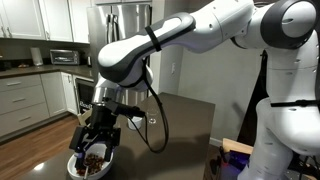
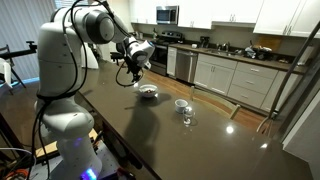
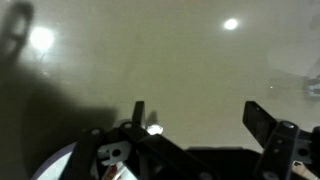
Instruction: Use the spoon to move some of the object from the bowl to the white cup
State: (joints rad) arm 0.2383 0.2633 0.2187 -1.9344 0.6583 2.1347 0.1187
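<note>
White arm (image 1: 195,38) raised, hand (image 1: 98,140) off to one side of the bowl (image 1: 73,167)

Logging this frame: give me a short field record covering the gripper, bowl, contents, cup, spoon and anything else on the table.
gripper: Robotiq gripper, well above the table to one side of the bowl, fingers wide apart, nothing visible between them
bowl: wide, shallow white bowl on the dark glossy table
contents: small brown chunky pieces heaped in the bowl
cup: small round white cup, standing apart from the bowl; contents too small to tell
other: tiny clear glass close beside the cup
spoon: standing in the bowl, handle showing
</note>
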